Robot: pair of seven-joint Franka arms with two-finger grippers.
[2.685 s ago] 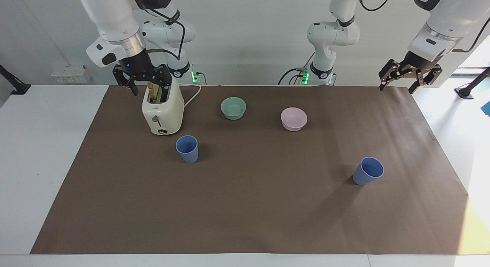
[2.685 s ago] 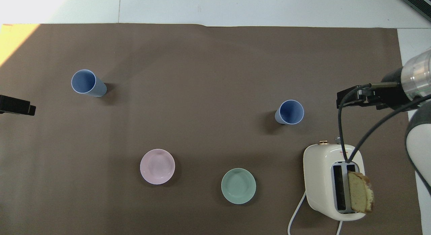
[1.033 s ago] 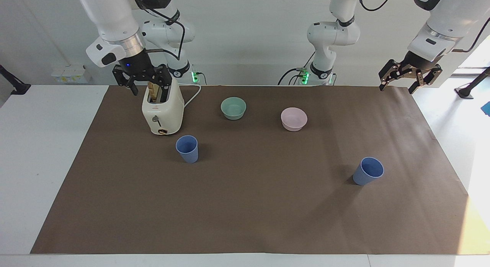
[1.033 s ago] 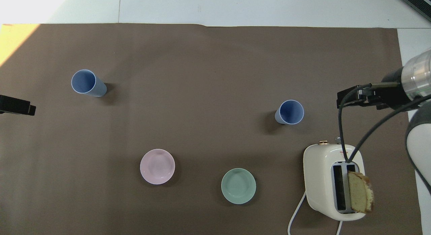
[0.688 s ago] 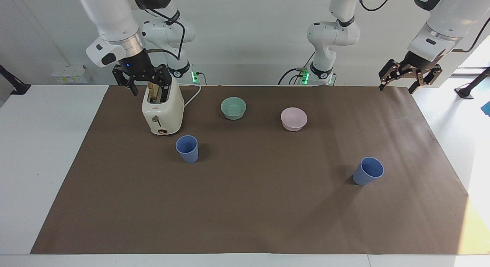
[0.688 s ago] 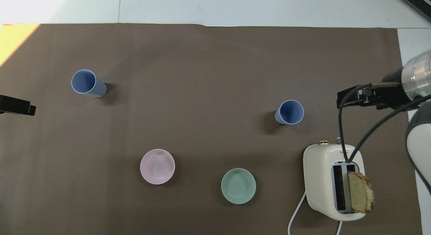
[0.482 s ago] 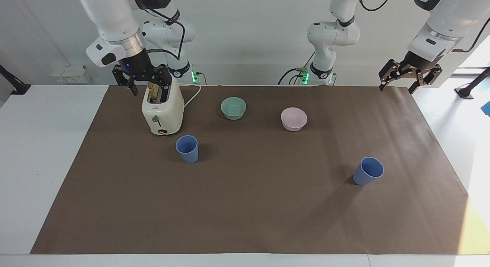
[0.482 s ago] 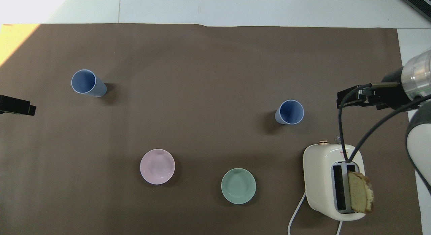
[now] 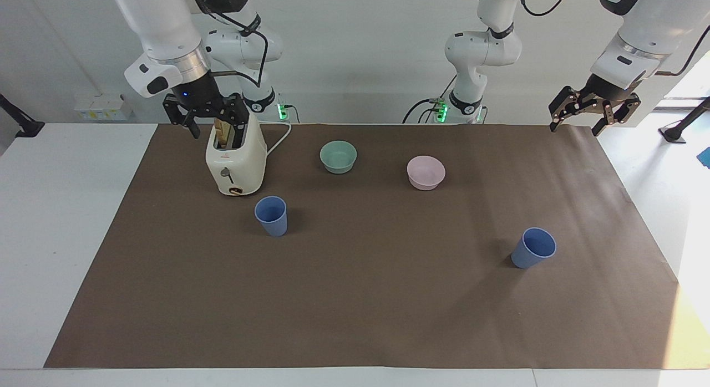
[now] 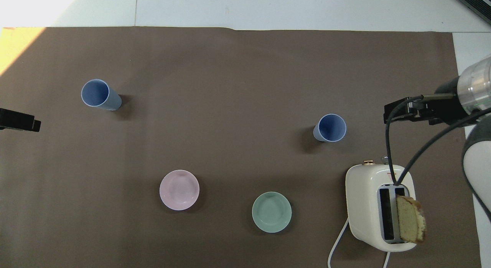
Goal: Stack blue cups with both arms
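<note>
No legible text, numbers or signs. The toaster (image 9: 236, 159) carries a small red mark on its front face, above the lever; its lettering cannot be read.

Two blue cups (image 9: 271, 215) (image 9: 533, 248) upright, unstacked, well apart on mat.

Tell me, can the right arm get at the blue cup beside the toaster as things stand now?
Probably yes. The right gripper hangs open beside the toaster, and the blue cup stands upright just past it with bare mat around it. Only the toaster stands close.
</note>
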